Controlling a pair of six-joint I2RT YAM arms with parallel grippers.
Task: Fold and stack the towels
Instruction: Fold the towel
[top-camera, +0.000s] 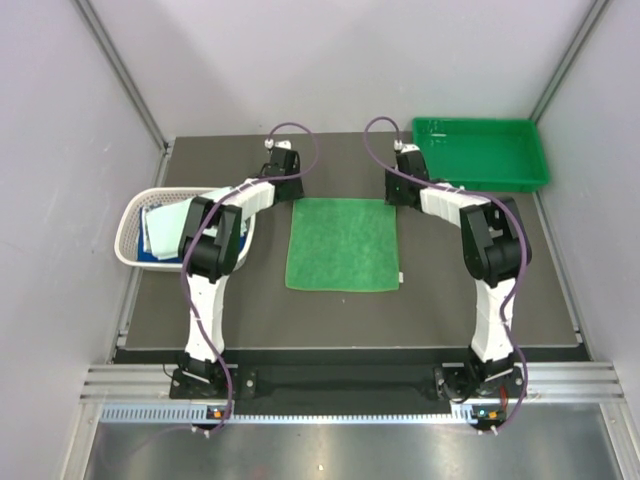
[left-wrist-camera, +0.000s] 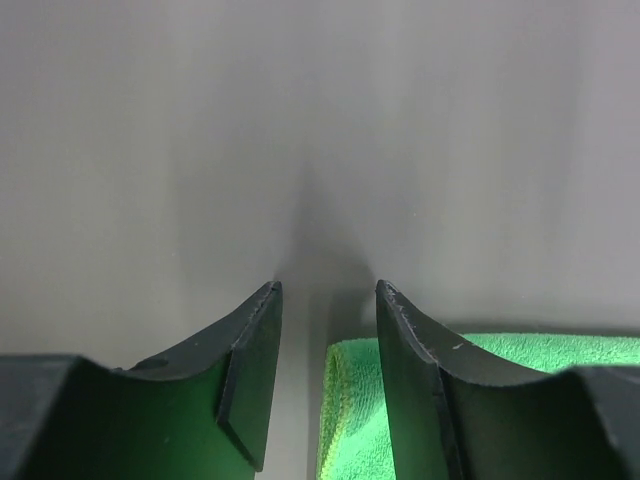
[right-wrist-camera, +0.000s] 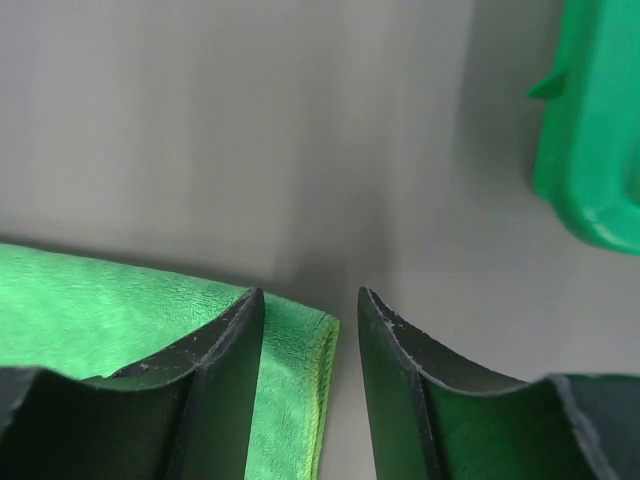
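Note:
A bright green towel (top-camera: 343, 243) lies flat and spread out in the middle of the dark table. My left gripper (top-camera: 284, 168) stands open over its far left corner; in the left wrist view that gripper (left-wrist-camera: 328, 292) has the towel's corner (left-wrist-camera: 352, 400) at its right finger, with a gap on the left side only. My right gripper (top-camera: 400, 173) stands open over the far right corner; in the right wrist view this gripper (right-wrist-camera: 310, 296) has the towel's hemmed corner (right-wrist-camera: 295, 380) beside its left finger. More towels (top-camera: 160, 232), pale and blue, lie in the white basket (top-camera: 133, 225).
A green plastic tray (top-camera: 482, 152) sits at the table's back right; its edge (right-wrist-camera: 590, 150) shows close to my right gripper. The white lattice basket stands at the table's left edge, beside my left arm. Grey walls enclose the table.

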